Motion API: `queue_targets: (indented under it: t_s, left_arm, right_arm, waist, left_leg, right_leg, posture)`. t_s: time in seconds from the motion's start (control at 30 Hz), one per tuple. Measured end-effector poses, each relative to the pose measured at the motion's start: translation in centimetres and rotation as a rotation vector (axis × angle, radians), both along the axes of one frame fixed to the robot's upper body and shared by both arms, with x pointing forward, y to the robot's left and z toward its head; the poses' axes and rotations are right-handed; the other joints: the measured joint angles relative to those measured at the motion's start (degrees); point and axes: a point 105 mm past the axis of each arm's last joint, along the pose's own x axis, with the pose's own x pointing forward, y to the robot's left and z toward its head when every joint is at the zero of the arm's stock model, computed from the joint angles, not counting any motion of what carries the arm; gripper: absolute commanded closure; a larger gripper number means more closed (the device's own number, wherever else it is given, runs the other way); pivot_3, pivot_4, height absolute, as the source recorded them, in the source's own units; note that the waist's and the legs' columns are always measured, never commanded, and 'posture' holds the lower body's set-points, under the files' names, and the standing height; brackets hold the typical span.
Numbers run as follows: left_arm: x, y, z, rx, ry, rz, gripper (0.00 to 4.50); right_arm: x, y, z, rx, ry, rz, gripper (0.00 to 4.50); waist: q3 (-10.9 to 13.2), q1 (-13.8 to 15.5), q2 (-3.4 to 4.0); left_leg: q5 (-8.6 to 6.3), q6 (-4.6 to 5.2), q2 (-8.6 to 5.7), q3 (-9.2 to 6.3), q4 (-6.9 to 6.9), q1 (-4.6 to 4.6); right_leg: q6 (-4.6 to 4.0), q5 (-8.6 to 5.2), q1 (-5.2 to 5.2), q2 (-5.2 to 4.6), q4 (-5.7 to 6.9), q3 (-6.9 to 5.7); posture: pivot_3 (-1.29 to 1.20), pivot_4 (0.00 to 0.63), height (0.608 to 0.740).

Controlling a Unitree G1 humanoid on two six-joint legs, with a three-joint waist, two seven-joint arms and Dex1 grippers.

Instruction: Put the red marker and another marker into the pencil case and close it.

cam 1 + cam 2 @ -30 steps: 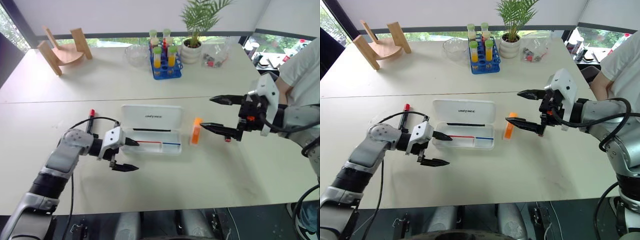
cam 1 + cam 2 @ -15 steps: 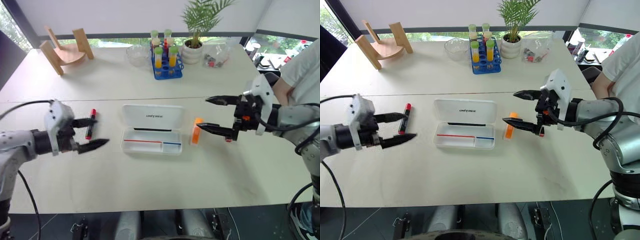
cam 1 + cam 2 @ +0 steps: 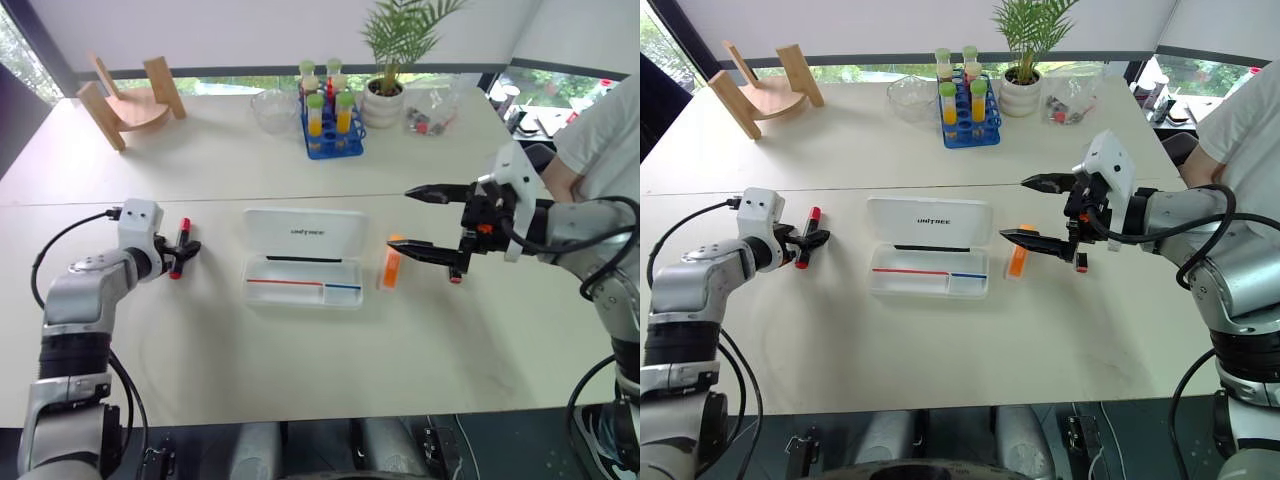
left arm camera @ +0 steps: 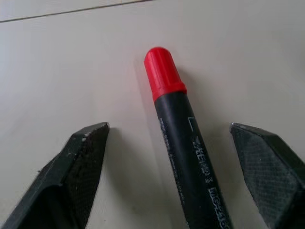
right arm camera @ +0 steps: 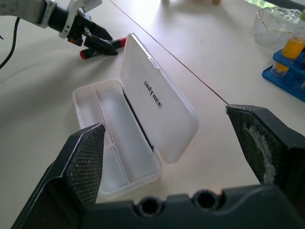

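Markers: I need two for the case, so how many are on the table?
2. The red marker lies left of the open pencil case, between the left gripper's fingers; the orange marker lies just right of it.

light: bright, soft daylight, coming from the windows (image 3: 560, 85) behind the table (image 3: 300, 380)
shadows: faint, soft-edged, short under the arms
glare: windows look washed out, tabletop has a mild sheen
focus: head views crisp; red marker (image 4: 183, 143) sharp up close
distortion: table edges bow slightly toward the corners
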Motion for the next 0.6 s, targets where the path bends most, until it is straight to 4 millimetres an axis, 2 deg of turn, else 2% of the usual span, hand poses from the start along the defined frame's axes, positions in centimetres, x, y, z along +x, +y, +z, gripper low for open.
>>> queue_targets:
  t_s: [0.1, 0.17, 0.27, 0.33, 0.43, 0.53, 0.6]
  left_arm:
    - [0.0, 0.7, -0.2, -0.009, 0.009, 0.039, 3.38]
    - [0.0, 1.0, -0.2, -0.018, 0.007, 0.051, 4.19]
    - [-0.2, 0.9, -0.1, -0.032, 0.001, 0.042, 4.22]
    - [-0.8, 0.4, 0.2, -0.034, -0.012, -0.028, 4.22]
    - [-2.5, -3.5, 2.8, -0.028, -0.123, -0.358, 4.22]
    - [-5.9, -7.9, 7.6, 0.013, -0.244, -0.771, 4.22]
    - [-7.7, -10.1, 9.3, 0.060, -0.280, -0.986, 4.22]
  right_arm:
    - [0.0, -0.2, 0.3, 0.003, -0.010, -0.014, 0.00]
    - [0.0, -0.5, 0.5, 0.004, -0.018, -0.031, 0.00]
    - [0.0, -1.0, 0.1, 0.000, 0.002, -0.055, 0.00]
    - [-0.2, -1.5, -0.5, -0.012, 0.023, -0.074, 0.00]
    - [-0.4, -2.8, -1.0, -0.049, 0.043, -0.119, 0.00]
    - [-0.7, -3.6, -1.7, -0.084, 0.073, -0.136, 0.00]
    - [-1.0, -3.9, -2.2, -0.091, 0.096, -0.137, 0.00]
  waist:
    - [0.0, -0.1, 0.03]
    - [0.0, -0.1, 0.05]
    - [0.0, -0.1, 0.05]
    - [0.0, -0.1, 0.05]
    - [0.0, 0.0, -0.02]
    - [0.0, 0.1, 0.00]
    - [0.0, 0.1, 0.08]
  left_leg:
    - [0.00, 0.00, -0.02, 0.03, 0.01, 0.13]
    - [0.00, 0.00, -0.02, 0.02, 0.01, 0.15]
    - [0.00, 0.00, -0.01, 0.02, 0.01, 0.14]
    - [0.00, -0.01, -0.01, 0.03, 0.00, 0.09]
    - [0.06, -0.13, 0.01, 0.03, 0.00, -0.10]
    - [0.07, -0.14, 0.01, 0.04, -0.01, -0.08]
    - [0.06, -0.13, 0.00, 0.09, -0.01, 0.04]
  right_leg:
    - [0.00, 0.00, 0.13, -0.04, 0.01, 0.02]
    - [0.00, 0.00, 0.15, -0.03, 0.02, 0.02]
    - [0.00, 0.00, 0.15, -0.03, 0.01, 0.02]
    - [0.00, 0.00, 0.11, -0.03, -0.01, 0.02]
    - [-0.01, 0.00, -0.07, -0.04, -0.03, 0.02]
    - [-0.03, -0.01, -0.04, -0.05, -0.05, 0.01]
    - [-0.02, -0.01, 0.07, -0.05, -0.05, 0.04]
  posture:
    - [0.00, 0.150, 0.740]
    - [0.00, 0.150, 0.740]
    - [0.00, 0.150, 0.740]
    - [0.00, 0.150, 0.740]
    - [0.00, 0.150, 0.740]
    - [0.00, 0.150, 0.740]
    - [0.00, 0.150, 0.740]
